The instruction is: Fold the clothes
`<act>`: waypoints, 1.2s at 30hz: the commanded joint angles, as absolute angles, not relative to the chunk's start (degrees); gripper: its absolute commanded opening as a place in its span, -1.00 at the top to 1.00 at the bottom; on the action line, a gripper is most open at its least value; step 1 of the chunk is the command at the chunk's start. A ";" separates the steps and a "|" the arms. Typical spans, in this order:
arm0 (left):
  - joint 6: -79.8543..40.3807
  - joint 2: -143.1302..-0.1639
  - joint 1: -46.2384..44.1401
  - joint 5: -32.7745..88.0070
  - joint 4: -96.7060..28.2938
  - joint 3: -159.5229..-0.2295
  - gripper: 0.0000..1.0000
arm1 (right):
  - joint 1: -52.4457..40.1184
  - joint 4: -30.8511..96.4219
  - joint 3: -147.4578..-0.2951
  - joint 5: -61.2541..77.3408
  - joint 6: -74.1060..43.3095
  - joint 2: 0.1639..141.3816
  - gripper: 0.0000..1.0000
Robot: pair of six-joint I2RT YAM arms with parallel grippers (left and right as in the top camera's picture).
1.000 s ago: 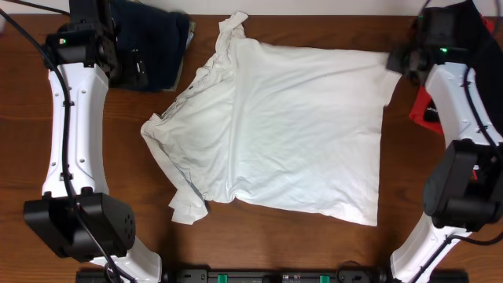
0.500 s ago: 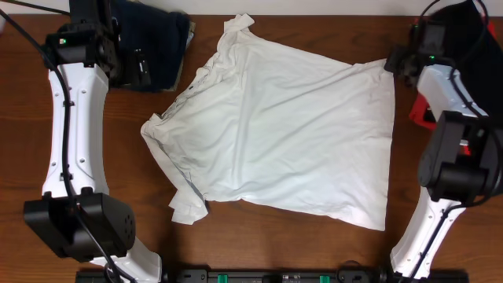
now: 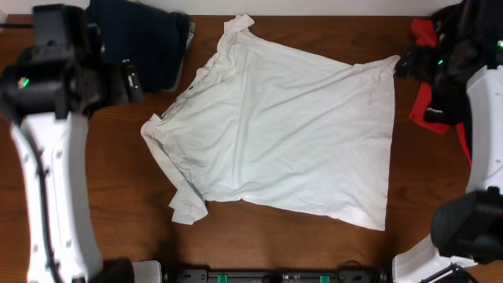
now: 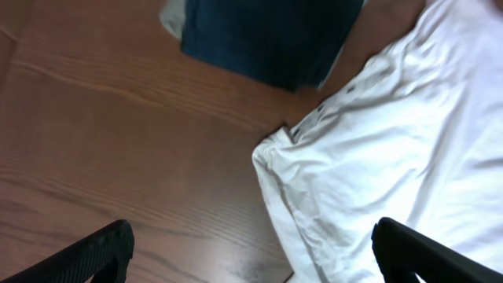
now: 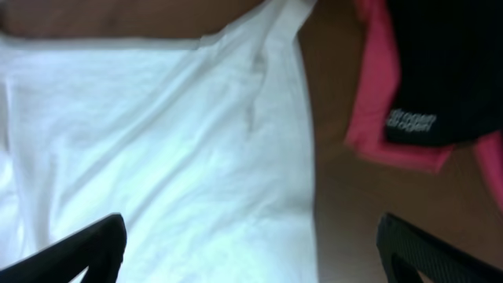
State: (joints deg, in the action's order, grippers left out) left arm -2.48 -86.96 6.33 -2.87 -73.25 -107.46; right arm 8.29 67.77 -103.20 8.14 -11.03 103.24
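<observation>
White T-shirt (image 3: 291, 134): lying spread mid-surface (image 3: 118, 196), one side rumpled.
Left jaws and right jaws are being held wide, empty; bunched sleeve (image 3: 165, 149), possibly doubled under, should be smoothed before folding.

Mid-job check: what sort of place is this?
Probably a robot folding bench: wood table, left arm and right arm at its sides, white T-shirt spread out, navy garment at a corner.

A brown wooden table (image 3: 118, 196) takes up most of the overhead view, its grain running from side to side in darker streaks. A black rail (image 3: 275, 277) with small green pieces (image 3: 222, 277) lies along its near edge. A pale strip (image 3: 330, 6) shows beyond its far edge.
</observation>
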 commanded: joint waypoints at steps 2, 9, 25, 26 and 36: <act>-3.95 -87.68 6.44 -2.15 -74.35 -107.48 -0.96 | 4.03 68.47 -90.83 8.78 -12.16 106.00 -0.96; -3.97 -88.75 6.46 -2.09 -73.12 -106.17 -0.96 | -0.71 56.58 -70.96 8.71 -15.25 104.42 -0.90; -5.02 -91.66 6.42 -1.89 -73.08 -106.17 -0.96 | -1.96 38.89 -51.75 -5.39 -23.75 103.90 -0.94; -5.02 -91.88 6.42 -1.87 -73.19 -106.17 -0.96 | -0.80 38.63 -51.64 -4.75 -23.70 103.90 -0.94; -4.75 -96.79 6.11 1.54 -74.76 -106.06 -0.96 | 13.37 33.08 -53.06 -2.46 -19.25 103.94 -0.89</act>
